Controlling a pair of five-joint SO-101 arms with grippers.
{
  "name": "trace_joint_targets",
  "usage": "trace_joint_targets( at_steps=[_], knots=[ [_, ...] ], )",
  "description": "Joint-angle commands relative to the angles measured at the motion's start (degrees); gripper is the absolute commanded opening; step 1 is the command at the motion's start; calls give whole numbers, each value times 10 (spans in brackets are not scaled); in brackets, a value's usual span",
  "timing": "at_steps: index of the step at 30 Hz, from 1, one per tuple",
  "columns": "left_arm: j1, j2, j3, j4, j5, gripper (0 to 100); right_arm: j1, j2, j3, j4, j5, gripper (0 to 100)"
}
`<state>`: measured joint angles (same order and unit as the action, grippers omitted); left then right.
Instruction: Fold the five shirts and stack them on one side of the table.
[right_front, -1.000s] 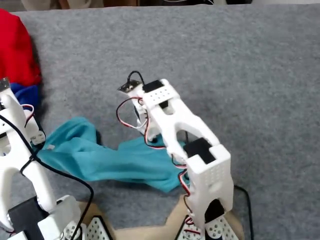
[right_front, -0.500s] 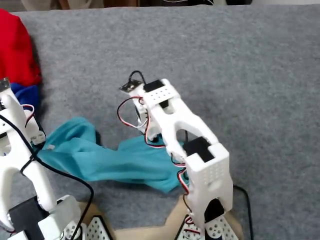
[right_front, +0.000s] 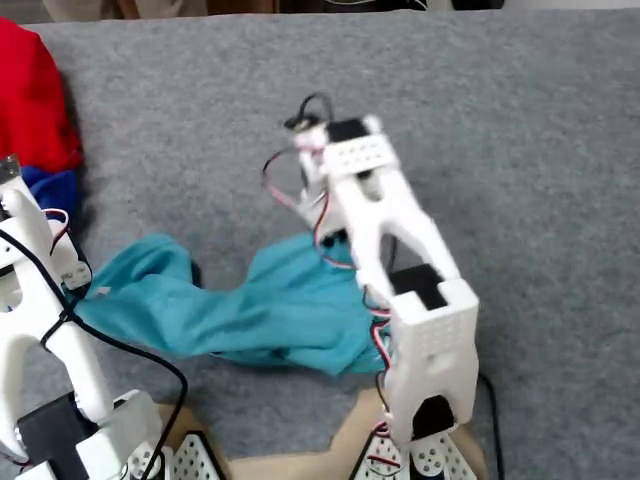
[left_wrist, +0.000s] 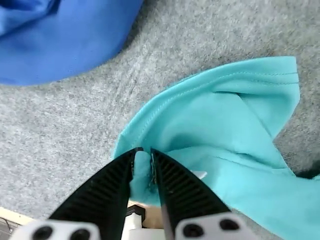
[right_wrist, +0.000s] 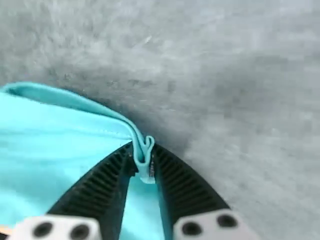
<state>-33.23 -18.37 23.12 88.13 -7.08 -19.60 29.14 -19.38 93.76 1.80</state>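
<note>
Teal shirt (right_front: 270, 315) sits on the near part of the table (right_front: 520, 150), bunched between the 2 arms, not yet flat.

Change over the last 1 s: the right arm (right_front: 390, 230) swung toward the far side and took its pinched edge along. The shirt's right part is now drawn farther up the table and looks broader. The left end hasn't shifted. Reads as spreading the shirt before the fold, so early in the task.

Long axis runs left-right across the table, right end now angled toward the far side. Can't tell collar from hem, too crumpled.

Left gripper (left_wrist: 142, 162): jaws pressed together on a fold of the teal hem. Right gripper (right_wrist: 145, 160): jaws nipping a doubled teal edge.

Red shirt (right_front: 35, 95) and blue shirt (right_front: 50, 188) lie at the far left, apart from the teal shirt.
</note>
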Motion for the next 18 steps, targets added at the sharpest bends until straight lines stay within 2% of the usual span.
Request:
trace_joint_targets(
  at_steps=[1, 7, 10, 18],
  knots=[
    [21, -7, -17, -13, -4, 19, 32, -7, -171, 73, -3, 5],
    [83, -5, -122, -9, 10, 19, 48, -52, -326, 85, 25, 5],
    [105, -5, -195, -8, 34, 19, 49, -98, -354, 84, 45, 5],
    [154, -10, -345, 7, 39, 19, 81, -251, -407, 83, 53, 5]
  ],
)
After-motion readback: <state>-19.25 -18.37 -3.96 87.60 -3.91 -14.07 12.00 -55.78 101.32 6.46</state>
